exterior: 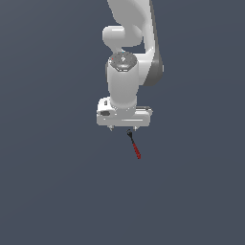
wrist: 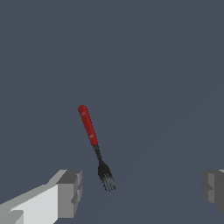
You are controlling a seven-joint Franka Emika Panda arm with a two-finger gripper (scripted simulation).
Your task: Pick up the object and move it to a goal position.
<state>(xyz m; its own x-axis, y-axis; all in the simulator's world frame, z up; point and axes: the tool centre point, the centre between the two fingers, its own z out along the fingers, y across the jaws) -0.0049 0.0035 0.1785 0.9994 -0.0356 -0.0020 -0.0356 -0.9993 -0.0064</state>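
Observation:
The object point(exterior: 135, 146) is a small fork with a thin red handle and a black tined end, lying flat on the dark grey floor point(exterior: 57, 191). In the wrist view the object point(wrist: 89, 127) has its black tines pointing toward the gap between the fingers, nearer the one finger point(wrist: 70, 192) than the other. My gripper point(exterior: 124, 128) is white and hangs upright just above the black end, with the red handle reaching out past it. In the wrist view the gripper point(wrist: 141, 190) stands open wide and nothing is between its fingers.
Only the uniform dark grey floor point(wrist: 166, 65) surrounds the fork. The white arm point(exterior: 127, 43) rises behind the gripper toward the top of the exterior view.

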